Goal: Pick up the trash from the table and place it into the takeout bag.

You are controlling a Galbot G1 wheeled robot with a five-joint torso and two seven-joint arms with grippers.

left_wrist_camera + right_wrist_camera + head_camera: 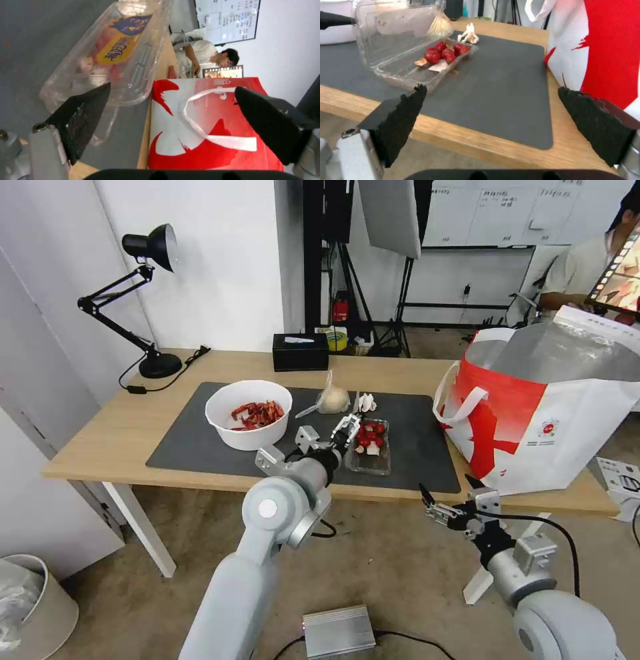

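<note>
While nothing has yet been lifted, the trash is catalogued as lying on the dark mat of the light-wood counter, at the centre of the head view. Listed: white bowl of red scraps, centre left; knotted clear bag and crumpled tissue, behind; clear plastic clamshell with red bits, centre, its lid seen raised in the right wrist view. The takeout bag is stood open at the right of the frame, foil lining exposed. The left end effector is held spread at the clamshell's near left edge, nothing pinched. The right end effector is held spread just above the height of the counter's front edge, near the bag. Handling note: the clamshell is judged light, thin, springy and slippery; a hold on the stiffer tray rim is preferred, kept level so contents are not spilled.
</note>
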